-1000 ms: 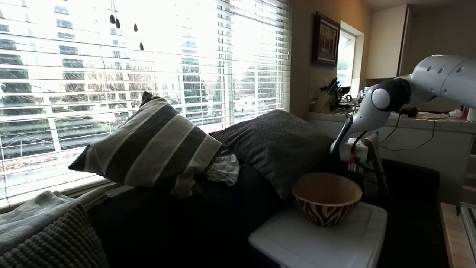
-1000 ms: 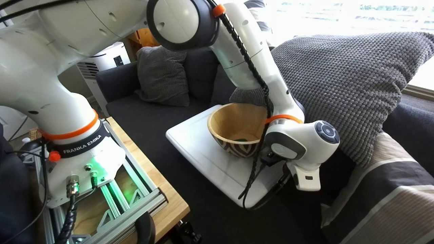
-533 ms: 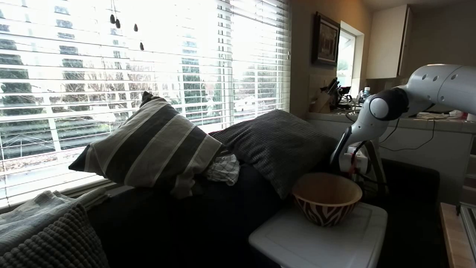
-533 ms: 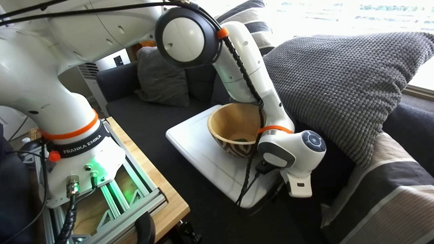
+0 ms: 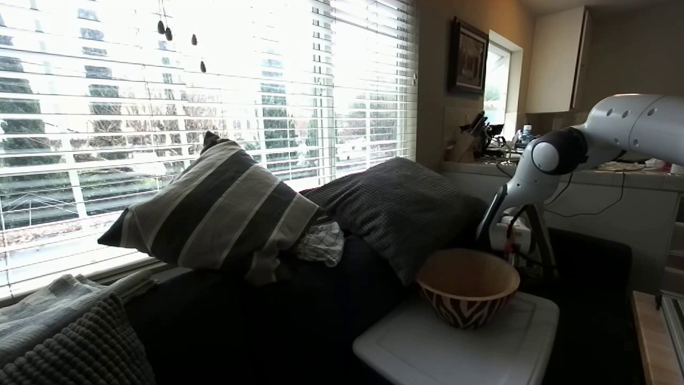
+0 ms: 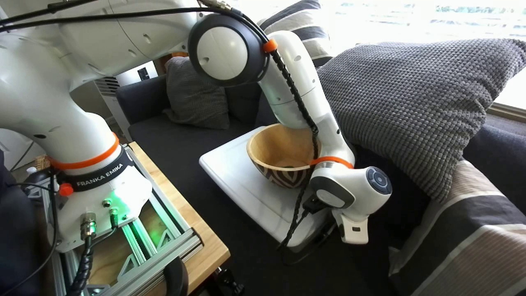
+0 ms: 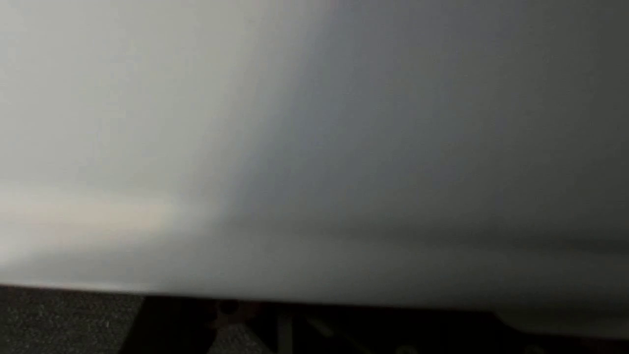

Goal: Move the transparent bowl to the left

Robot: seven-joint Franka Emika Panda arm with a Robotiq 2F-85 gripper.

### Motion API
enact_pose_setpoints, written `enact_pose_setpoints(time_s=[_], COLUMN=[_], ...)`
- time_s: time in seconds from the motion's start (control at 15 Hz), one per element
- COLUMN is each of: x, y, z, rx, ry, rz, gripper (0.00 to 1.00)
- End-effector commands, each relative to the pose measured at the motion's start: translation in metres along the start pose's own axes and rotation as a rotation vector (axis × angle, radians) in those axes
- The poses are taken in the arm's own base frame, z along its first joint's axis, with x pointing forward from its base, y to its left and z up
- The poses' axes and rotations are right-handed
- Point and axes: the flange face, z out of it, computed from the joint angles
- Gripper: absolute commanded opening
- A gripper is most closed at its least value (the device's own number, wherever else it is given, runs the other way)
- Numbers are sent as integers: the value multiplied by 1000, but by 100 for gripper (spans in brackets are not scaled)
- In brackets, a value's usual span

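The gripper is out of sight past the wrist, so clenched or released, I can't tell! In an exterior view, the bowl (image 6: 281,154) sits upright by the back edge of the white lid (image 6: 234,168) serving as table, well apart from its left corner. Looks like wood: stiff, fairly light, perhaps slippery outside. Pinch the rim (image 6: 283,169), I'd say, one finger inside, one out! And writing? "FRANKA EMIKA" on the arm's base (image 6: 100,176); nothing legible on the bowl.

In an exterior view I faced my arm (image 5: 556,149) across the couch (image 5: 320,315), in an exterior view looked down past my base (image 6: 100,191); both shared the bowl (image 6: 281,154). The wrist view hugged a pale surface (image 7: 196,137).
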Motion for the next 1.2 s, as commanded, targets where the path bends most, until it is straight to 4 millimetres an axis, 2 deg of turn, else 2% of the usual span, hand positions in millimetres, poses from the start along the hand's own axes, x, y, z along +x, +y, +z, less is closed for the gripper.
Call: enact_pose_setpoints(time_s=[0.0,0.27,1.13], x=[-54,-85,-180], y=[5,8,-24], z=[32,57,100], rx=[-70,-92,-34], ry=[-144,-192,-314], rz=[-44,-73,-248], gripper=[100,100,100])
